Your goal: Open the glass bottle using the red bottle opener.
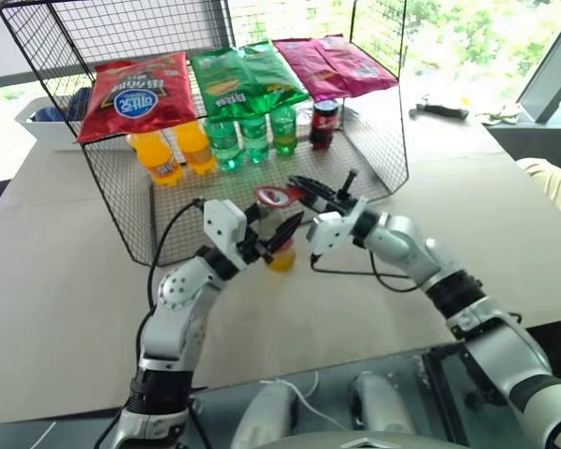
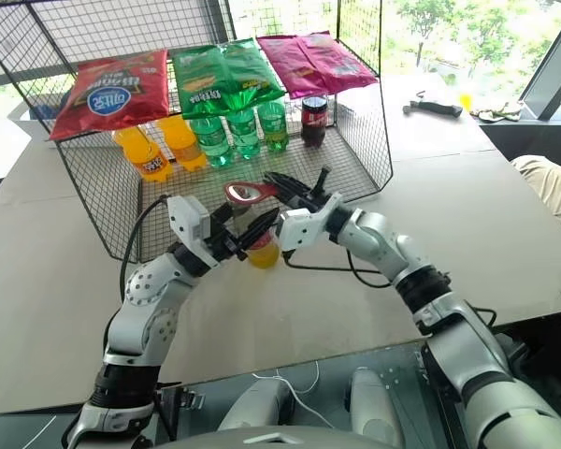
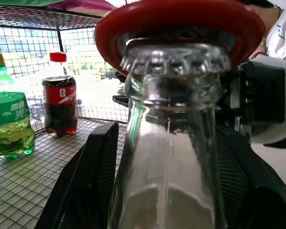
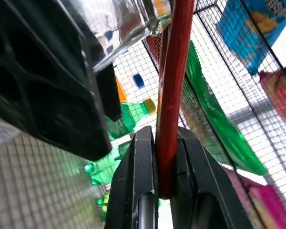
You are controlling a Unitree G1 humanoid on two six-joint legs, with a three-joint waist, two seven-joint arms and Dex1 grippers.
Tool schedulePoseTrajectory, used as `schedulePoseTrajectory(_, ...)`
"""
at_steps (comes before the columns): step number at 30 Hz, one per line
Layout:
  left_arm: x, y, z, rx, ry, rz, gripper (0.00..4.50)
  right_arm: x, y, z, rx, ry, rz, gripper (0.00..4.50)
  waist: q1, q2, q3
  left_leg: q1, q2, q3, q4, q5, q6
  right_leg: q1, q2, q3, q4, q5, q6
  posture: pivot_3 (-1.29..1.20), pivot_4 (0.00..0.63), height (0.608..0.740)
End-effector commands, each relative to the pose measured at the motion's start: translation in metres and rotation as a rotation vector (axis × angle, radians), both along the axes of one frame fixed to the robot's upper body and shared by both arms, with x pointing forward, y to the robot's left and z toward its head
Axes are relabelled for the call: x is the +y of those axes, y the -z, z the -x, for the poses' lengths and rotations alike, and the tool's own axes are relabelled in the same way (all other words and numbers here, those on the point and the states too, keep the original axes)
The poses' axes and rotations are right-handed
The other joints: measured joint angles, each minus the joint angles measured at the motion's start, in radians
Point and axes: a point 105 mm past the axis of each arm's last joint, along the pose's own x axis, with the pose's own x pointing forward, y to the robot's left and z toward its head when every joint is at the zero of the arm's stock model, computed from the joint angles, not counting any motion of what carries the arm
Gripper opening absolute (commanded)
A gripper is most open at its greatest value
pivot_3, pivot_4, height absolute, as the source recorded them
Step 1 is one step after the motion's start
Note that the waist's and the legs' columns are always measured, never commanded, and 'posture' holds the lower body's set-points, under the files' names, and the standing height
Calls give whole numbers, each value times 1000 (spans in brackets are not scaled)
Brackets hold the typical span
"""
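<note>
Two black-fingered grippers meet over the tan table [image 1: 65, 281], in front of the wire cage. Nearest, the left gripper [image 1: 279, 234] clamps the slim clear glass bottle [image 3: 169, 157], upright, with yellow liquid low down; its crimped metal cap is on. Just beyond, the right gripper [image 1: 310, 195] pinches the handle of the small flat red bottle opener [image 1: 278, 195], whose oval ring sits over the cap. Farther back, the black wire cage [image 1: 393, 140] holds two orange plastic bottles [image 1: 176, 152], three green plastic bottles [image 1: 253, 134] and one dark cola bottle [image 1: 324, 123], beneath red, green and magenta snack bags [image 1: 238, 79].
</note>
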Motion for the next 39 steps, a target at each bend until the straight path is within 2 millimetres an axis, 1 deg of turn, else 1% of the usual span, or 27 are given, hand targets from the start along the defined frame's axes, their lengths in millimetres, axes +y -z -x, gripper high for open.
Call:
schedulePoseTrajectory(1, -7, 0, -2, -2, 20, -4, 2210, 8, 9, 5, -47, -57, 141, 0, 0, 0, 0, 0, 0, 0, 0, 0, 0, 0, 0, 0, -1, 0, 0, 0, 150, 740)
schedulePoseTrajectory(7, -8, 2, -2, 4, 22, -2, 2209, 0, -11, -2, -128, -45, 167, 0, 2, 0, 0, -2, 0, -1, 0, 0, 0, 0, 0, 0, -1, 0, 0, 0, 150, 740)
schedulePoseTrajectory(15, -8, 3, -1, 10, 21, -1, 2208, -2, -34, -2, -229, -44, 165, 0, 2, 0, 0, -2, 0, -1, -1, 0, 0, -1, 0, 0, -2, 0, 0, 0, 150, 740)
schedulePoseTrajectory(20, -6, 4, -1, 17, 19, -2, 2208, -6, -60, -4, -320, -17, 132, 0, 2, 0, 0, -2, 0, -1, -1, 0, 0, -1, 0, 0, -2, 0, 0, 0, 150, 740)
schedulePoseTrajectory(23, -5, 5, -1, 19, 17, -1, 2205, -7, -70, -2, -350, -15, 104, 0, 2, 0, 0, -2, 0, -1, -1, 0, 0, -2, 0, 0, -2, 0, 0, 0, 150, 740)
schedulePoseTrajectory(27, -5, 8, 0, 24, 15, -2, 2198, -6, -76, 2, -376, -25, 91, 0, 2, 0, 1, -3, 0, -1, -2, 0, 0, -2, 0, 0, -3, 0, 0, 0, 150, 740)
schedulePoseTrajectory(31, -4, 9, 0, 27, 12, -2, 2189, -7, -87, 8, -404, -33, 48, 0, 2, 0, 1, -3, 0, -1, -3, 0, 0, -3, 0, 0, -3, 0, 0, 0, 150, 740)
schedulePoseTrajectory(36, -5, 9, 0, 30, 15, 2, 2157, -11, -95, 5, -373, -12, -18, 0, 2, 0, 1, -3, 0, -1, -3, 0, 0, -3, 0, 0, -3, 0, 0, 0, 150, 740)
schedulePoseTrajectory(38, -5, 9, 0, 31, 15, 4, 2147, -15, -95, 1, -320, 1, -59, 0, 1, 0, 1, -3, 0, -1, -3, 0, 0, -3, 0, 0, -3, 0, 0, 0, 150, 740)
schedulePoseTrajectory(39, -5, 9, -1, 31, 15, 6, 2145, -17, -93, -3, -265, 10, -89, 0, 1, 0, 1, -3, 0, -1, -3, 0, 0, -3, 0, 0, -3, 0, 0, 0, 150, 740)
